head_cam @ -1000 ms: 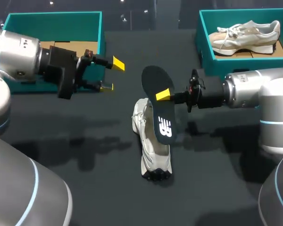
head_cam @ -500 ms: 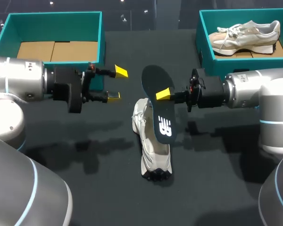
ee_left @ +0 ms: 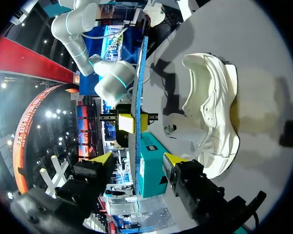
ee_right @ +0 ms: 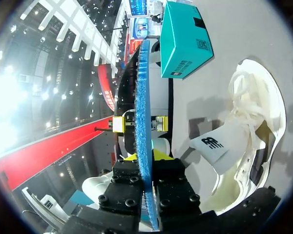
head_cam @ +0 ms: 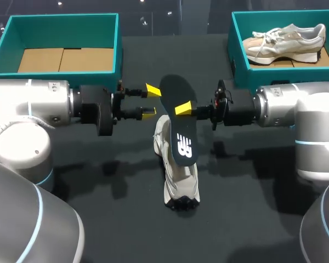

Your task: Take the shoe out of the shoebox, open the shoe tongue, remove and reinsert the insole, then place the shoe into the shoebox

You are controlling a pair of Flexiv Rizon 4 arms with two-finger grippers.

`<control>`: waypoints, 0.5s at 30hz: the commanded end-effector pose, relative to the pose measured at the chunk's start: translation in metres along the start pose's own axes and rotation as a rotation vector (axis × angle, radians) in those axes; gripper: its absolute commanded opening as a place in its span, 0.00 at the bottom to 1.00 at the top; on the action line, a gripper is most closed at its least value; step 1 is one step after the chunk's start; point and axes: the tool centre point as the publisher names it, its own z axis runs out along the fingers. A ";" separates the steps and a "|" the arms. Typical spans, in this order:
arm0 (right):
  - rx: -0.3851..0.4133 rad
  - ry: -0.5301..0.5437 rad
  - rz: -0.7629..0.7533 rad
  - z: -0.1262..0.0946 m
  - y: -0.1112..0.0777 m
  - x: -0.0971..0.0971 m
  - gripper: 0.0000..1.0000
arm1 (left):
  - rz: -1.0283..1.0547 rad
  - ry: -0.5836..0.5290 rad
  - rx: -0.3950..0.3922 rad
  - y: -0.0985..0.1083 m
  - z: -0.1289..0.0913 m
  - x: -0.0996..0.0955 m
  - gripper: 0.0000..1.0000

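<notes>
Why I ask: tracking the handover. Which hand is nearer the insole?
Right. The right hand is clamped on the insole at one edge; the left hand is open at the opposite edge, not gripping.

Two boxes, box (head_cam: 119,44) and box (head_cam: 232,49); two shoes, shoe (head_cam: 181,176) and shoe (head_cam: 288,39); one insole (head_cam: 172,93).

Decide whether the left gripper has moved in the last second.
Yes. The left gripper has moved right, away from the left box, and now sits open close beside the insole above the shoe.
</notes>
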 end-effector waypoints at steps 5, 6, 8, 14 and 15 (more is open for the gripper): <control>0.008 0.011 0.004 0.007 0.002 -0.001 0.00 | 0.007 -0.051 0.014 0.005 0.017 0.005 0.49; 0.010 0.012 0.004 0.007 0.003 -0.001 0.00 | 0.010 -0.059 0.016 0.004 0.018 0.005 0.49; 0.011 0.012 0.004 0.008 0.003 -0.001 0.00 | 0.013 -0.068 0.014 0.003 0.019 0.004 0.49; 0.010 0.001 0.007 0.011 0.004 -0.003 0.00 | 0.025 -0.091 -0.009 0.002 0.024 0.001 0.46; 0.010 0.002 0.007 0.011 0.004 -0.004 0.00 | 0.030 -0.092 -0.016 0.002 0.025 0.000 0.46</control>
